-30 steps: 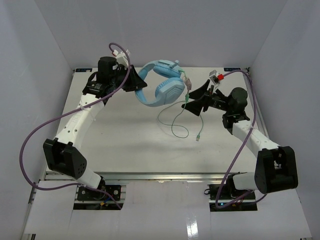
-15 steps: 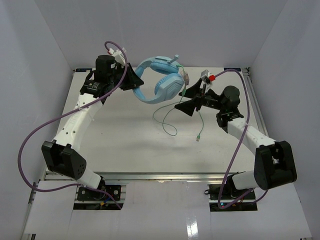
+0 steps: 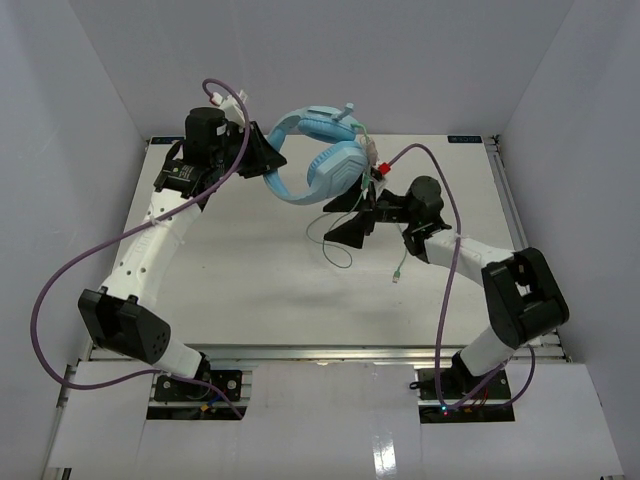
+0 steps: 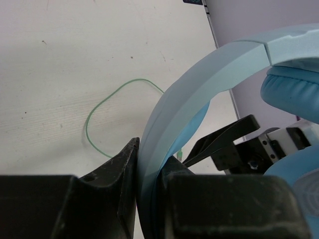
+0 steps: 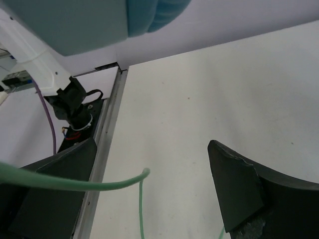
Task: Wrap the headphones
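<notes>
**Fig. Two-arm rig, headphones at far-centre of table.**

(a) Top view. The headphones (image 3: pixel 322 158), light blue, are held up off the table (image 3: pixel 230 280) near its far edge, approx. midway between the two arms. The left hand (image 3: pixel 272 164) reaches in from the left and meets the headband (image 3: pixel 283 188) at its left curve. Both earcups sit to the right of that hand, the lower earcup (image 3: pixel 335 175) facing the camera. The right hand (image 3: pixel 345 216) is just below and to the right of this earcup, fingers pointing left and spread wide. The pale-green cable (image 3: pixel 336 252) drops from the earcup side, passes the right hand and loops onto the table. Its plug (image 3: pixel 397 279) lies on the table nearer the arm bases, apart from both hands.

(b) Left wrist view. The left hand (image 4: pixel 148 172) is pressed together on the headband (image 4: pixel 199 84). The band runs up and to the right out of the pinch toward an earcup (image 4: pixel 294 94). Cable loop (image 4: pixel 102 107) is seen on the table (image 4: pixel 60 59) beyond.

(c) Right wrist view. The right hand (image 5: pixel 152 149) is spread, nothing pinched. The cable (image 5: pixel 75 183) crosses in front of one finger into the gap, then turns downward. It is not clear whether it touches the finger. An earcup (image 5: pixel 99 20) hangs above, w/ the table (image 5: pixel 224 89) behind.
</notes>
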